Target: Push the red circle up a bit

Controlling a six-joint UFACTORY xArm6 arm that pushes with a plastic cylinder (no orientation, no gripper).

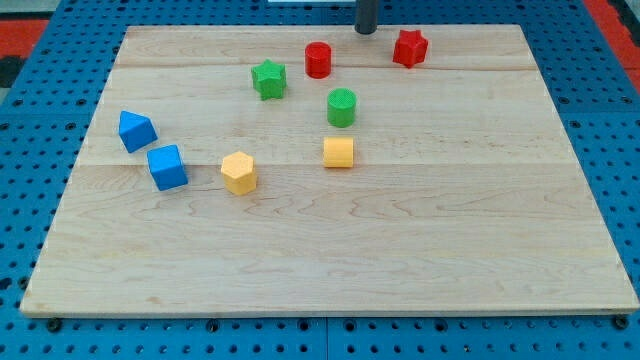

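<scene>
The red circle [318, 59] is a short red cylinder near the board's top edge, a little left of centre. My tip [366, 31] shows as the end of a dark rod at the top edge, up and to the right of the red circle and apart from it. A red star [409, 47] lies to the right of my tip. A green star [268, 79] lies left and below the red circle. A green circle [341, 107] lies below it.
A yellow block [338, 152] and a yellow hexagon [239, 172] lie mid-board. A blue triangle-like block [136, 130] and a blue cube [167, 167] lie at the left. The wooden board [400, 250] rests on a blue pegboard surface [30, 150].
</scene>
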